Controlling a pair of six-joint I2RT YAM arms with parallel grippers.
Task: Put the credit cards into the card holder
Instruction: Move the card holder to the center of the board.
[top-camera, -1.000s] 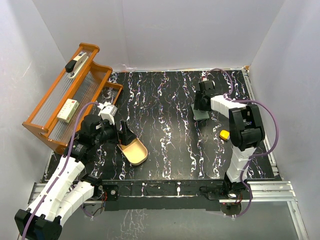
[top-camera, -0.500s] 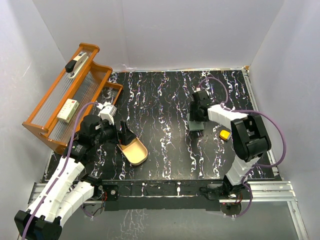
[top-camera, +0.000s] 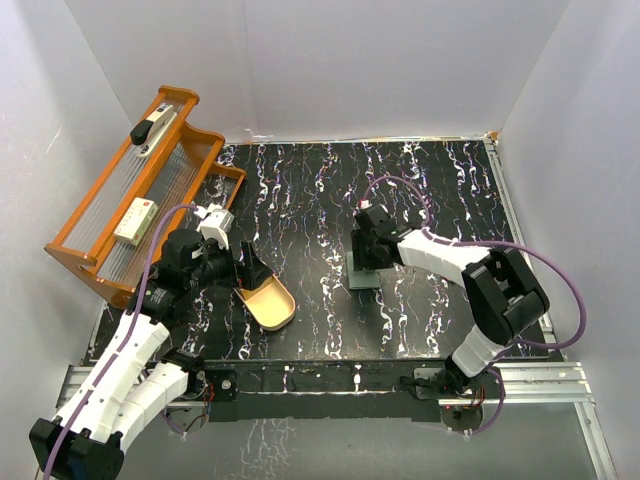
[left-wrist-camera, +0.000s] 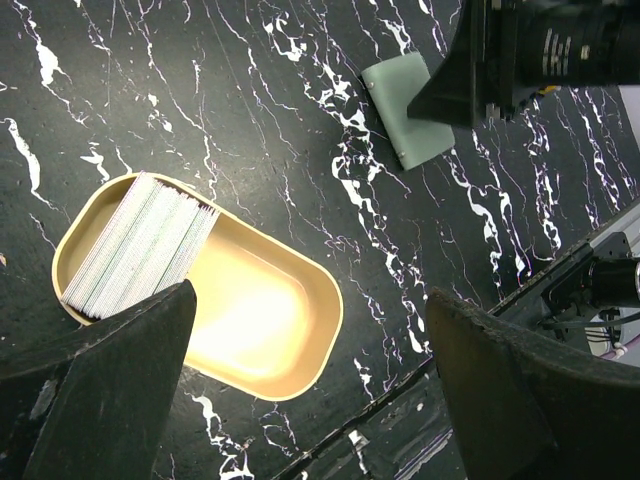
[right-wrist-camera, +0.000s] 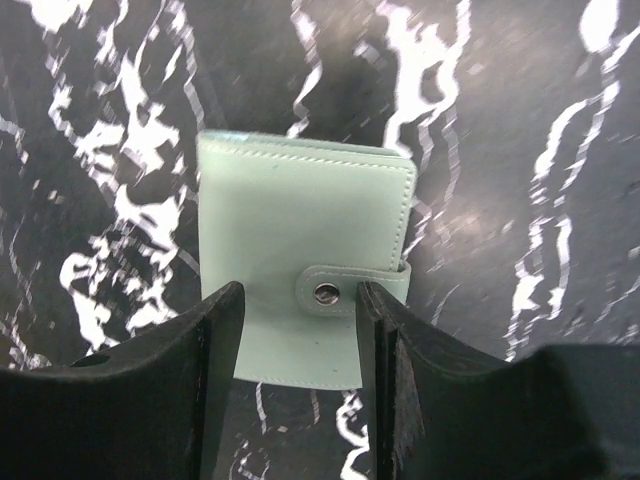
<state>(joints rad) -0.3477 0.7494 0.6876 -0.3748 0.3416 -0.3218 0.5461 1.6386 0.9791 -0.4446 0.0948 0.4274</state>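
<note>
right wrist: right gripper (right-wrist-camera: 300, 292) half apart over card holder (right-wrist-camera: 300, 205); left gripper (left-wrist-camera: 308, 300) wide apart above dish (left-wrist-camera: 300, 345)

Two white-shelled arms (top-camera: 130, 350) with black joints, trailing thin purple cables (top-camera: 150, 262).

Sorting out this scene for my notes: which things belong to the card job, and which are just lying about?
For the job: credit cards, card holder, the dish holding the cards.
Lying about: wooden rack, power strip.
</note>
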